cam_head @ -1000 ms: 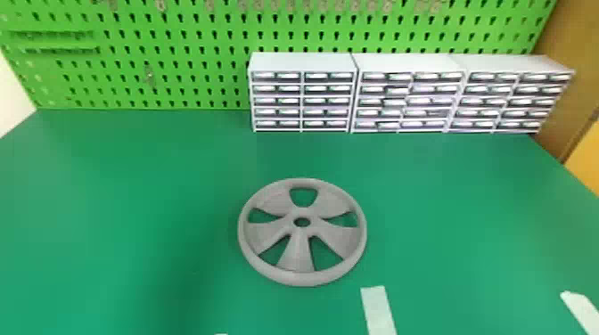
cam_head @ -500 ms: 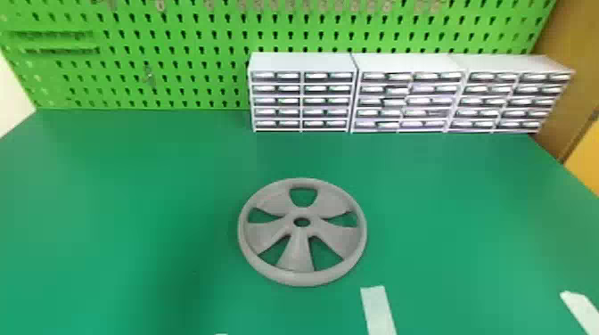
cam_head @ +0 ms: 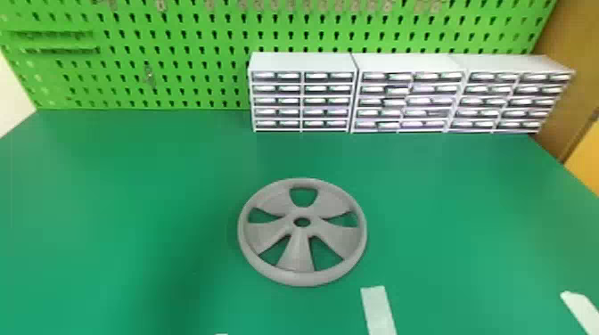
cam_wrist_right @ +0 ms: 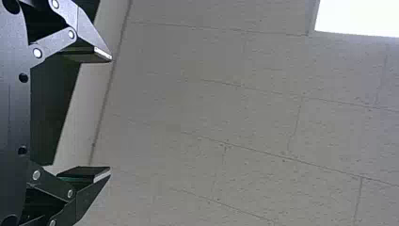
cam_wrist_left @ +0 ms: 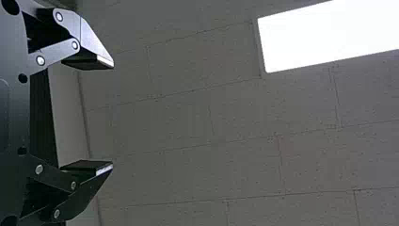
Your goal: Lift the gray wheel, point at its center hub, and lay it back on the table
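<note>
The gray wheel (cam_head: 297,263) lies flat on the green table (cam_head: 445,214), near the middle of the head view, with its center hub (cam_head: 302,214) facing up. In the left wrist view my left gripper (cam_wrist_left: 113,117) is open, its two fingers wide apart with nothing between them, and it faces the ceiling. My right gripper (cam_wrist_right: 111,116) is likewise open and holds nothing in the right wrist view, also facing the ceiling. Both are away from the wheel.
Three white drawer cabinets (cam_head: 303,62) stand side by side at the table's back, against a green pegboard (cam_head: 178,58). White tape strips (cam_head: 378,309) mark the near right part of the table. A brown panel (cam_head: 570,67) rises at the far right.
</note>
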Motion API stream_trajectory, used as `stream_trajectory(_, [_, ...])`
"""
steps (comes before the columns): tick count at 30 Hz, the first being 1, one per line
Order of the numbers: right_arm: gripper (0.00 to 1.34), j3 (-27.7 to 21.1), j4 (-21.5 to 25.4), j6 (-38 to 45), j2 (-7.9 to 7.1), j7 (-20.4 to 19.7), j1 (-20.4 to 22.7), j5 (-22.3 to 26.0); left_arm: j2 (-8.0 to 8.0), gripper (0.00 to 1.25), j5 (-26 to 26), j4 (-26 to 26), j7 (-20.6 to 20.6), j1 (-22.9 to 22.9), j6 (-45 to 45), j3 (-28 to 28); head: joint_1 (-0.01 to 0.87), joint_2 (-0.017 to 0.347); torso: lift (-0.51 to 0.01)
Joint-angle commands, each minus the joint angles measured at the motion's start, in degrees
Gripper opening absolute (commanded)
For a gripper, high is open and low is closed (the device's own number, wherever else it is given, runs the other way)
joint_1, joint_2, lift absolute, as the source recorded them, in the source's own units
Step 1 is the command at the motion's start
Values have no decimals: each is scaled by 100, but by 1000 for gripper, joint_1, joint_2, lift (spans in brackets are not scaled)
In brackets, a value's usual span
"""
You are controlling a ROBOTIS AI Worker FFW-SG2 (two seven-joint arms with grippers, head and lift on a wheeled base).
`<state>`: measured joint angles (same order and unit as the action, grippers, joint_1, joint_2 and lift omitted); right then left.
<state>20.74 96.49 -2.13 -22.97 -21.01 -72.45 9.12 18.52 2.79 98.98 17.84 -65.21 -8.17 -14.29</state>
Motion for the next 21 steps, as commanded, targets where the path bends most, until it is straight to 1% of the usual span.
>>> stream_trajectory(1, [919, -70, -61, 29, -32, 0, 319, 142, 2, 756, -138, -63, 0, 272, 0, 14, 692, 48, -96])
stream_trajectory(2, [919, -96, -69, 29, -32, 0, 443, 178, 2, 756, -182, -63, 0, 369, 0, 23, 692, 48, -96])
stream_trajectory(6, [919, -105, -87, 20, -41, 0, 706, 239, 2, 756, -173, -90, 0, 615, 0, 84, 692, 48, -96])
stream_trajectory(11, [919, -17, -166, -6, -32, 0, 1058, 318, -7, 756, 73, -169, 0, 1063, 0, 216, 692, 48, -96])
stream_trajectory(14, [919, 44, -210, -6, -67, 0, 1260, 362, -7, 756, 20, -169, 0, 1300, 0, 225, 692, 48, -96])
stream_trajectory(15, [919, 79, -236, -6, -94, 0, 1348, 441, -7, 756, 11, -178, 0, 1388, 0, 216, 692, 48, -96])
stream_trajectory(21, [919, 114, -351, -6, -129, 0, 1866, 512, -7, 756, -68, -257, 9, 1819, 0, 137, 692, 48, -96])
